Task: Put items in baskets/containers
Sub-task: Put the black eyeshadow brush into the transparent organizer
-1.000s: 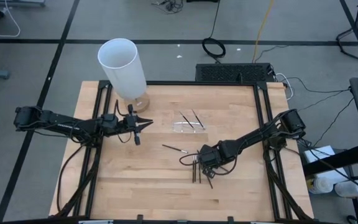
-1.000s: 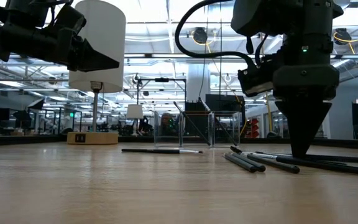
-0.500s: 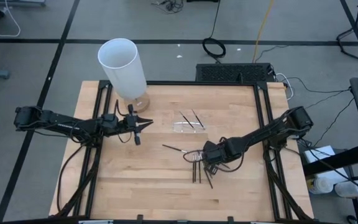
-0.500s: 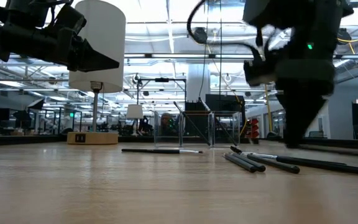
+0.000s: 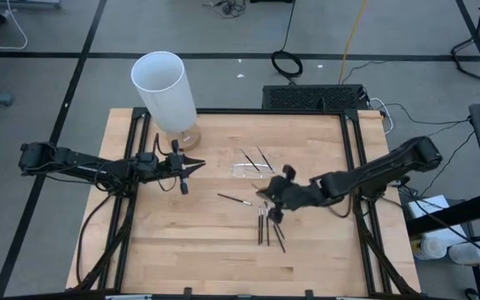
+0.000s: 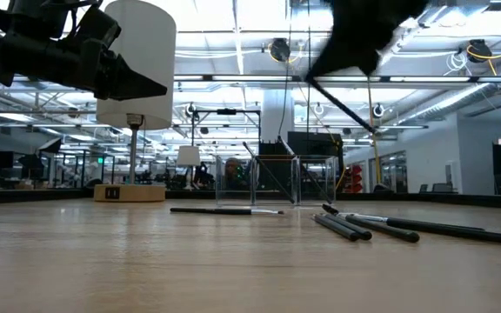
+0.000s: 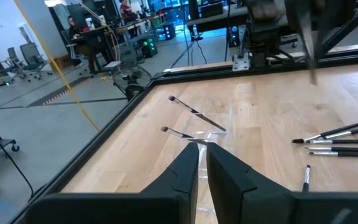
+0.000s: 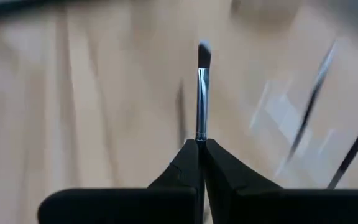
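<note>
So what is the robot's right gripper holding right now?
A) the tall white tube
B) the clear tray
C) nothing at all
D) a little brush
D: in the right wrist view the right gripper is shut on a thin brush sticking out past its fingers, and the low view shows it lifted above the table, near the clear tray.

Grey floor [image 5: 48, 33], cables [image 5: 286, 62], ceiling lights [image 6: 233, 39]
</note>
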### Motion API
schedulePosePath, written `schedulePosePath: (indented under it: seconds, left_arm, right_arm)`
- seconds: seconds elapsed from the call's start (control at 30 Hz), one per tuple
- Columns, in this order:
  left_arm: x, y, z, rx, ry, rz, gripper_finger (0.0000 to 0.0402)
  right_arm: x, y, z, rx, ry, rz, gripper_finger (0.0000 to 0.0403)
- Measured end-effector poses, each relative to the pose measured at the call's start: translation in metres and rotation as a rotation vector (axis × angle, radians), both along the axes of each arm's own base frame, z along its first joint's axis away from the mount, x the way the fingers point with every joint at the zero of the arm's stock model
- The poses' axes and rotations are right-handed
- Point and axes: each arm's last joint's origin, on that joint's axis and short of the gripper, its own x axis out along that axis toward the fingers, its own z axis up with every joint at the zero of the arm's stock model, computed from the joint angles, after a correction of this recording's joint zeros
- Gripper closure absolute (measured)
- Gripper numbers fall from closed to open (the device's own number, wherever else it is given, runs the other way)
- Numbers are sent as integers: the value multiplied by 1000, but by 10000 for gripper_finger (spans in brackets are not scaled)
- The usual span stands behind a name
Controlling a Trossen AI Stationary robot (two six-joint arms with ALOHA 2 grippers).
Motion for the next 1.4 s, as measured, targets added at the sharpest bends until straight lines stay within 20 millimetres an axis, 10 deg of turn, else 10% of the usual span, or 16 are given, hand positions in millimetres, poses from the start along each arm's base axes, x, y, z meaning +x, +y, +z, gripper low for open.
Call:
schedulePosePath:
  seconds: [0.33,0.77,1.4]
  left_arm:
    - [0,0,0,-1,0,0,360]
    - [0,0,-2,-2,24,0,360]
    - [0,0,0,25,3,-2,360]
  right_arm:
    - [26,-38,37,-348,-285,-44,403]
    - [18,-109,-51,-296,-495,-128,403]
    - [34,-102,-99,-226,-381,-108,403]
